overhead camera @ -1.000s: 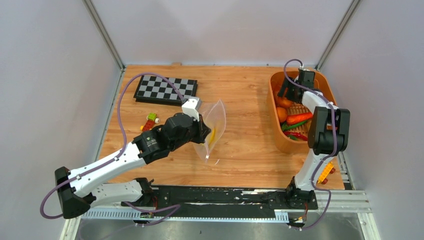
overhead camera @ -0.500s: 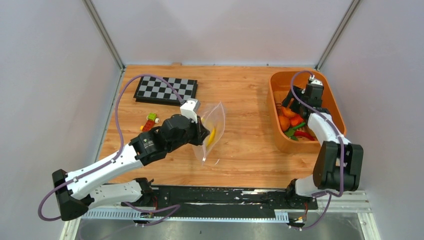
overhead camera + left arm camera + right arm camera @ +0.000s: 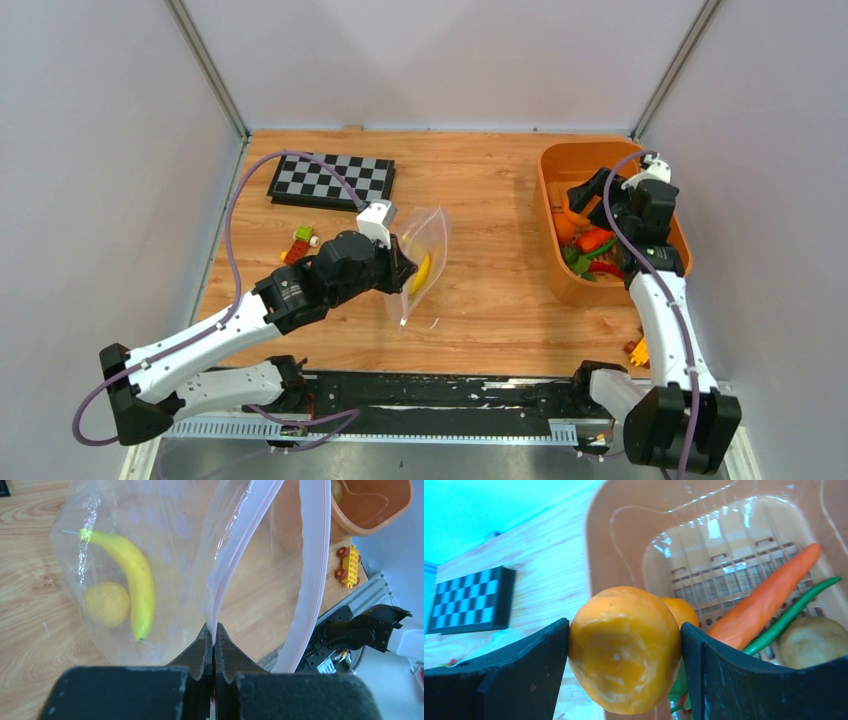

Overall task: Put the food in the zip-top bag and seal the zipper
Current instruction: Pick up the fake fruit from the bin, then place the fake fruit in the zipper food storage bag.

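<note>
My left gripper [image 3: 400,266] is shut on the pink zipper edge [image 3: 226,565] of the clear zip-top bag [image 3: 425,258] and holds it up with its mouth open. A yellow banana [image 3: 132,575] and a yellow ball [image 3: 106,603] lie inside the bag. My right gripper [image 3: 625,650] is shut on an orange ball [image 3: 624,647] and holds it over the orange basket [image 3: 548,190]. Still in the basket are a carrot [image 3: 769,600], a green chilli [image 3: 796,612], a brownish piece [image 3: 814,640] and another orange ball [image 3: 683,611].
A chessboard [image 3: 330,178] lies at the back left. Small block toys [image 3: 298,243] lie behind my left arm. A yellow block toy [image 3: 637,350] lies near the right arm's base. Grey walls close in the table on three sides.
The right arm has drawn back from the far end of the basket, and its gripper now holds the orange ball over the basket's left part. The left gripper and bag have hardly moved.
</note>
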Controlling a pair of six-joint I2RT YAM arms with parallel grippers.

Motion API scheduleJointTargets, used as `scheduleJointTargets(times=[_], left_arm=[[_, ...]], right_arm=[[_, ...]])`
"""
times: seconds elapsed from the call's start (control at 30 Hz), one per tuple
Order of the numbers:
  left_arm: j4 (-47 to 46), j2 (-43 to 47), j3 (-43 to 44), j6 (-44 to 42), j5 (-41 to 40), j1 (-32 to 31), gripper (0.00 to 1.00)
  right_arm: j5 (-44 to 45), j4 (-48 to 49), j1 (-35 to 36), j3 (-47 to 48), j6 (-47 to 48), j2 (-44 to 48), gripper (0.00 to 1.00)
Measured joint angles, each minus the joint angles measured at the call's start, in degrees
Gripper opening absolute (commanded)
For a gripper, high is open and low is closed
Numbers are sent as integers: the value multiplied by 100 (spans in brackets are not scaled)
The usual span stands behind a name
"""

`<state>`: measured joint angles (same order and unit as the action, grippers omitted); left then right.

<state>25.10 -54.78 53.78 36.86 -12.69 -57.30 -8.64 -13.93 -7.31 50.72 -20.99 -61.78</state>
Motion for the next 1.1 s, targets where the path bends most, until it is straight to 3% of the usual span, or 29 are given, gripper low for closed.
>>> scheduleJointTargets(times=[0.4,0.63,0.87,1.1], left_arm=[[-76,-39,-61,33,133,0,0],[-223,-273,-61,39,264,0,0],[-275,-420,-61,98,404,0,0],[-479,-638,-59,247,560,0,0]], right_arm=[[-1563,17,0,-750,-782,1154,50],[-2352,273,251,-1067,-1290,1768,51],[-2345,612,1672,-1274,-1620,2490,50],[-1718,673,3517,-793,-1290,2124,46]])
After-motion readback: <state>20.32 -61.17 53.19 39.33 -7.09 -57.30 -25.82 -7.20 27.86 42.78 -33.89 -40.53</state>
